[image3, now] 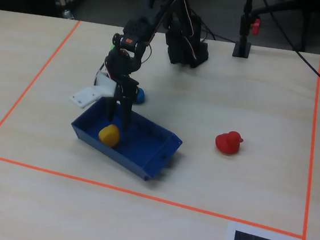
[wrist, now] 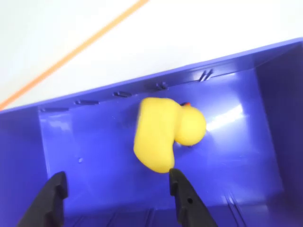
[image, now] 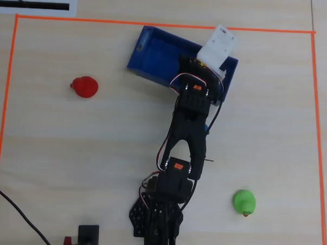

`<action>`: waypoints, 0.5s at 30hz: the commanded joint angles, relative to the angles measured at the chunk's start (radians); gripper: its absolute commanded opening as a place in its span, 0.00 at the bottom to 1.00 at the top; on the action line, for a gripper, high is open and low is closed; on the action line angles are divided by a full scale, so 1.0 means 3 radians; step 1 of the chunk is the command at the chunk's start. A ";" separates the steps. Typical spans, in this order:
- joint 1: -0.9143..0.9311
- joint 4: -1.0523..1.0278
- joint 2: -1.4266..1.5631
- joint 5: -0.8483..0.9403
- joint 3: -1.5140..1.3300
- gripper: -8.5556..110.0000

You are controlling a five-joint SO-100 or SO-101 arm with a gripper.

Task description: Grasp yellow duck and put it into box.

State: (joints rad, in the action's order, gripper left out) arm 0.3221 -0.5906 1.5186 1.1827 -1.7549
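Wrist and side views show yellow duck (wrist: 168,132) apparently resting in box (wrist: 94,142).

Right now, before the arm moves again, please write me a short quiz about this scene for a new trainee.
1. True or false: the yellow duck lies inside the box.
2. The gripper is: A) shut on the duck; B) open with the duck free beyond its fingertips; C) out of view.
3. Fill in: in the overhead view, the duck at lower right is ____.

Key: 1 true. 2 B. 3 green; the red duck lies at left.
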 commanded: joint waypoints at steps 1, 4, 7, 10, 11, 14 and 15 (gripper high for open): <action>0.0046 -0.0005 0.0481 -0.0036 0.0118 0.24; 0.0000 -0.0194 0.0890 -0.0128 0.0077 0.10; -0.0112 -0.0435 0.1375 -0.0199 -0.0051 0.07; -0.0302 -0.0210 0.2281 -0.0220 -0.0813 0.07; -0.0368 -0.0184 0.2598 -0.0199 -0.1089 0.07; -0.0547 -0.0343 0.3400 -0.0159 -0.1754 0.07; -0.0603 -0.0440 0.3646 -0.0133 -0.1953 0.07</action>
State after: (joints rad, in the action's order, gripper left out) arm 0.1825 -0.6811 2.2688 1.1229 -2.1169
